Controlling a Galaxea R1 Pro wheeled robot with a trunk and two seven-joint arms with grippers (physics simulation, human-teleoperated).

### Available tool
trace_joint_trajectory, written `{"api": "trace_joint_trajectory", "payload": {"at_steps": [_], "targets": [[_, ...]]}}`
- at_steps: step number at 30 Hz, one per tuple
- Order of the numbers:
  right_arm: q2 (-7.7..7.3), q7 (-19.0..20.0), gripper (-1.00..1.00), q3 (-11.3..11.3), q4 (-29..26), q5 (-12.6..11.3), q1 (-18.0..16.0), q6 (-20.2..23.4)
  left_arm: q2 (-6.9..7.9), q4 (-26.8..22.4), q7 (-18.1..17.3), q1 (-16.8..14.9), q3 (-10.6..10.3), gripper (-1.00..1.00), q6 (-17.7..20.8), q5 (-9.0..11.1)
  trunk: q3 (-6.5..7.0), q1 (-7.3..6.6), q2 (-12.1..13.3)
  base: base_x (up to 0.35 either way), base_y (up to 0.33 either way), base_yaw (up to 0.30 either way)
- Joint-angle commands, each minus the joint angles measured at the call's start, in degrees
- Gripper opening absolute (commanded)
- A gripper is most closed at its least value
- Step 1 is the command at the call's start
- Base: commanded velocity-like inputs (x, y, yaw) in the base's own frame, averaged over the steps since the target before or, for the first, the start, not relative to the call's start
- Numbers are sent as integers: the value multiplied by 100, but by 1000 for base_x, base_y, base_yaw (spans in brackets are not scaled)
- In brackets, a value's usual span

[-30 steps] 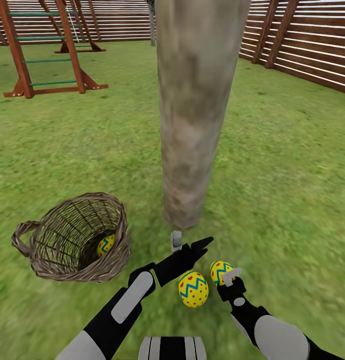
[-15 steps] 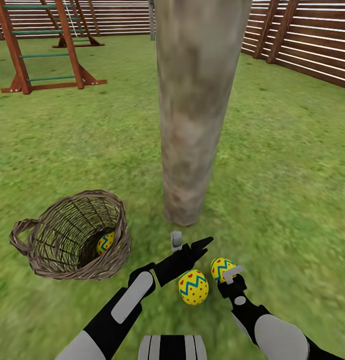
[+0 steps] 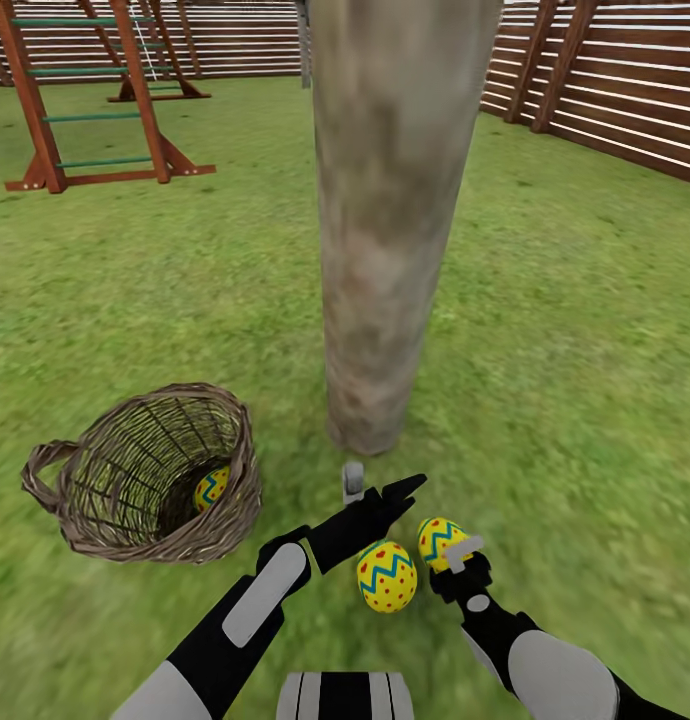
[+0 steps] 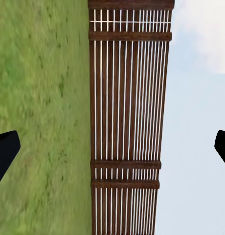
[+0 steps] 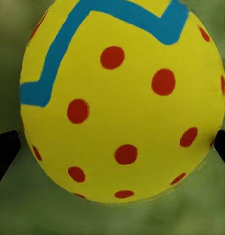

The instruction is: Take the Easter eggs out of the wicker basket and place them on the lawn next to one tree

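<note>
Two Easter eggs lie on the lawn (image 3: 565, 380) just in front of the tree (image 3: 385, 250): one (image 3: 387, 578) between my arms, the other (image 3: 437, 540) to its right. My right gripper (image 3: 453, 560) is open around that right egg (image 5: 122, 98), a dark fingertip (image 5: 5, 154) at each of its sides. My left gripper (image 3: 378, 487) hangs open and empty above the grass by the trunk's foot. The third egg (image 3: 212, 488) rests inside the wicker basket (image 3: 85, 440), which is tipped toward me at the left.
A wooden play set (image 3: 95, 110) stands far back on the left. The brown slat fence (image 3: 605, 90) runs along the back and right, and it also shows in the left wrist view (image 4: 127, 122). Open grass lies to the right of the trunk.
The head camera has shifted slightly, so the whole picture moves a little. Arms, eggs and basket keep their places.
</note>
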Motion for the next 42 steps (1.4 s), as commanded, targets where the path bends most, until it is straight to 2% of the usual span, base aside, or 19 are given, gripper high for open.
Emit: {"api": "trace_joint_trajectory", "payload": {"at_steps": [1,8,20,32,34,35,37,39,41,42], "targets": [[2,-21,100,-49,1,59,-2,-11,0,2,0,-2,1,100,39,53,19,-3,0,0,0,0],[0,-21,100,-49,-4,58,-2,-11,0,-1,0,-2,-96,100,39,53,174,-21,10,0,0,0],[-25,-12,100,-49,-62,53,-2,-19,0,-5,0,-2,-105,100,39,53,440,-52,26,0,0,0],[-41,-42,100,-66,-662,25,-2,50,-8,-19,6,-2,-111,100,39,53,706,-83,42,0,0,0],[-50,-50,100,-66,-716,37,-2,531,-11,-52,16,-8,-113,100,46,53,750,-88,44,0,0,0],[-51,-29,100,-66,-820,38,-2,944,-15,-64,17,-17,-113,100,53,57,773,-91,46,0,0,0],[-51,205,100,-66,-993,36,-2,1392,-33,-84,17,-21,-113,100,90,66,817,-96,48,0,0,0],[-56,664,100,-66,-1120,22,-2,1671,-45,-134,17,-25,-113,100,117,69,861,-101,51,0,0,0],[-65,1755,100,-71,-1550,-17,-2,2103,-51,-249,44,-28,-119,100,133,73,906,-106,54,0,0,0],[-64,2484,100,-83,-1863,-25,-2,2311,-63,-275,103,-33,-121,100,148,76,928,-109,55,0,0,0]]}}
